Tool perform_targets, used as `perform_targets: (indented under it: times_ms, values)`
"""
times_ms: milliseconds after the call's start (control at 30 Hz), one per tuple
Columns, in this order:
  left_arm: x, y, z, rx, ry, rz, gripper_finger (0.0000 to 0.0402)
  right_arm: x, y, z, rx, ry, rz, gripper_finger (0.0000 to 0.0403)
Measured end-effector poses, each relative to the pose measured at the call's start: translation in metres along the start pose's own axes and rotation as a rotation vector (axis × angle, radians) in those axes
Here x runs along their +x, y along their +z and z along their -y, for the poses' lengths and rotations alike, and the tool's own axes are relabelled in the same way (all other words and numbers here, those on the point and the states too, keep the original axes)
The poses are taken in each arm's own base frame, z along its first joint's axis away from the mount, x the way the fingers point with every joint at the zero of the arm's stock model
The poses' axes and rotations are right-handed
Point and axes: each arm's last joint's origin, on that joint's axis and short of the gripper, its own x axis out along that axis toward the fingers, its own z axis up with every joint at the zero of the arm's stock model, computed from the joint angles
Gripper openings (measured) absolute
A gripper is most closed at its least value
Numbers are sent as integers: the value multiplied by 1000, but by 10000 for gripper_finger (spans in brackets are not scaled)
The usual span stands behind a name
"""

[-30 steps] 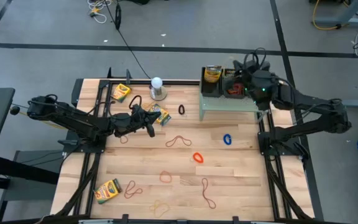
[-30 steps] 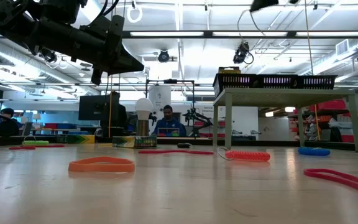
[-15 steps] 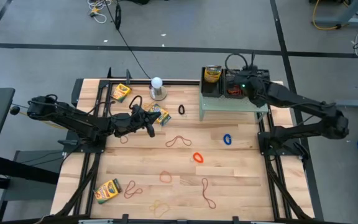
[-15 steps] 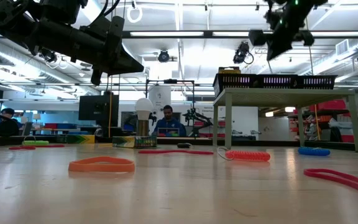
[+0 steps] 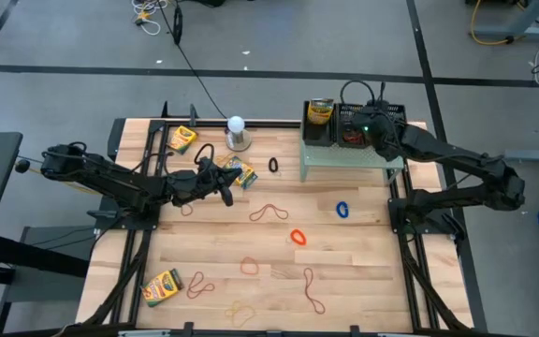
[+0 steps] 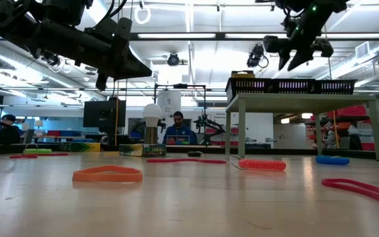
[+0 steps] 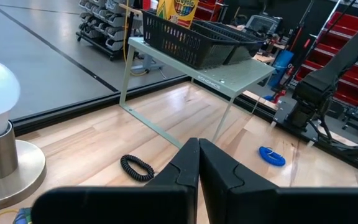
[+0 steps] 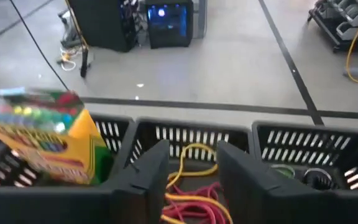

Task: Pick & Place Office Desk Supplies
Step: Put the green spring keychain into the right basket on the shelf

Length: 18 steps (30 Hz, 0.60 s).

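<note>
Right pincer, fingers apart, above middle mesh basket; left pincer together.

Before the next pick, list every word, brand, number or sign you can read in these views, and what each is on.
"Crayola", only partly legible: crayon box standing in the black mesh basket, left wrist view.
Crayon box in the right wrist view: print blurred, unreadable.
Crayon boxes on the table: print too small to read.
"SONGMICS": edge of the pale green shelf, left wrist view.
No other readable words, numbers or signs.
</note>
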Motion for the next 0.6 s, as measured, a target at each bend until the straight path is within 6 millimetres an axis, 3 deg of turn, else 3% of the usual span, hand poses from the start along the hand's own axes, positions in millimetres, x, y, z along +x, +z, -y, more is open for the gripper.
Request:
perform_targets:
  times_ms: [133,267,400,600]
  values:
    - [0,0,0,0,1,0,13,-7,14,-2,-3,33,23,180]
    - [0,0,0,19,0,-1,13,-19,27,-11,-81,223,-22,185]
    - [0,0,0,18,0,-1,13,-38,27,-20,-167,422,-62,158]
    - [0,0,0,17,-4,-3,13,-71,6,-29,-289,592,-122,74]
